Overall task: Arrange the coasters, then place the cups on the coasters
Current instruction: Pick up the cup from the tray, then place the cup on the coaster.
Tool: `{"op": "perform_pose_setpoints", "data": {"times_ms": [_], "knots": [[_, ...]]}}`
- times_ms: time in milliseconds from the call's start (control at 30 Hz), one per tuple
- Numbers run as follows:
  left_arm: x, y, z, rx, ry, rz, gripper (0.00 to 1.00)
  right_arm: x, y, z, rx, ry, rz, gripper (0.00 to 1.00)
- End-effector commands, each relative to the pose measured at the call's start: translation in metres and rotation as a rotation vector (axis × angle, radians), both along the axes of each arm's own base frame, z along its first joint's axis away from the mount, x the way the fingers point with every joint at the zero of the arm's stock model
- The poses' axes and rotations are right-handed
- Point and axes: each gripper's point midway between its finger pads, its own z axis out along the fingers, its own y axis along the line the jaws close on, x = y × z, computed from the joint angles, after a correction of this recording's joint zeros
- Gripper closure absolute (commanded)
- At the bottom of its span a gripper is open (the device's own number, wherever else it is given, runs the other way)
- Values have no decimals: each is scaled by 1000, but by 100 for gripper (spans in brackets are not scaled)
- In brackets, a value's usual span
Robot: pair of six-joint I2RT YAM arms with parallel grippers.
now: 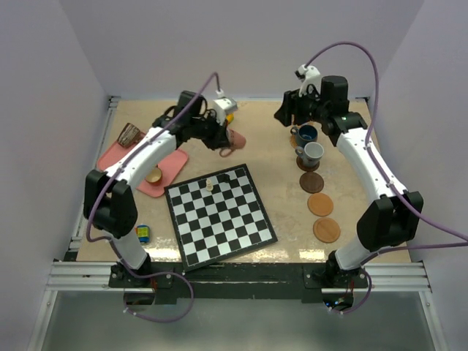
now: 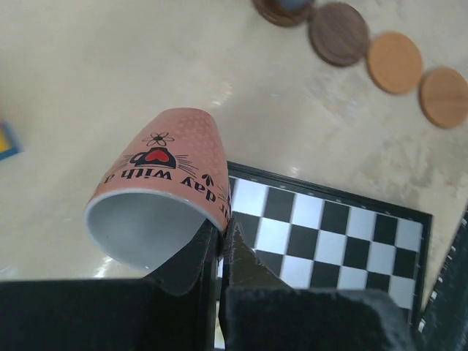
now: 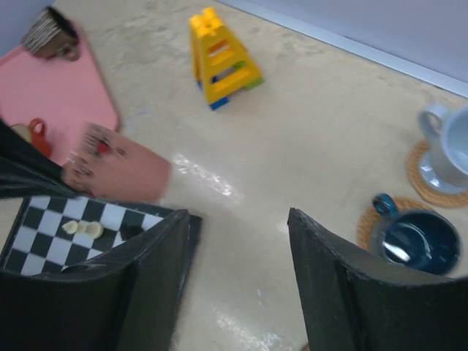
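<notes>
My left gripper (image 2: 223, 232) is shut on the rim of the coppery pink cup (image 2: 157, 183), which hangs tilted above the chessboard's far corner (image 1: 234, 140). My right gripper (image 3: 238, 216) stands open with nothing between its fingers, at the back of the table (image 1: 287, 117). To its right the dark teal cup (image 3: 413, 243) and the pale blue-white cup (image 3: 450, 146) each sit on a coaster. A dark brown coaster (image 1: 311, 181) and two tan coasters (image 1: 319, 204) (image 1: 327, 229) lie bare in a line.
A chessboard (image 1: 219, 216) with a few small pieces fills the table's middle. The pink tray (image 1: 121, 155) at left holds a tan cup (image 1: 153, 175) and a striped dark cup (image 1: 130, 134). A yellow block toy (image 3: 219, 62) stands at the back. A small blue object (image 1: 143, 233) lies near the front left.
</notes>
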Motion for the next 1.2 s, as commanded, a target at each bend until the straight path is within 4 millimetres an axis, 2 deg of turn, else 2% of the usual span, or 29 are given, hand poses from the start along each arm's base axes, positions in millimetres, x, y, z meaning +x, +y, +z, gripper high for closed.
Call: {"op": "perform_pose_setpoints", "data": {"times_ms": [0, 167, 300, 433, 700, 867, 1100, 1133, 1167], "knots": [[-29, -32, 10, 23, 22, -206, 100, -43, 51, -4, 4, -57, 349, 36], [-47, -36, 13, 36, 39, -292, 100, -81, 71, -30, 24, -65, 550, 31], [-64, -36, 27, -10, 16, -334, 100, -98, 79, -43, -28, -102, 619, 30], [-84, -39, 39, -64, 25, -375, 100, -115, 99, -28, -40, -197, 697, 29], [-114, -44, 51, -66, -8, -422, 100, -122, 120, -26, -106, -261, 743, 27], [-123, -41, 54, -49, -36, -429, 100, -133, 137, -30, -134, -275, 783, 25], [-133, -41, 57, -35, -66, -443, 100, -141, 149, -35, -161, -268, 821, 22], [-133, -40, 59, -31, -76, -444, 100, -143, 151, -36, -162, -265, 828, 21], [-133, -40, 61, -30, -87, -442, 100, -143, 151, -37, -164, -262, 828, 14]]}}
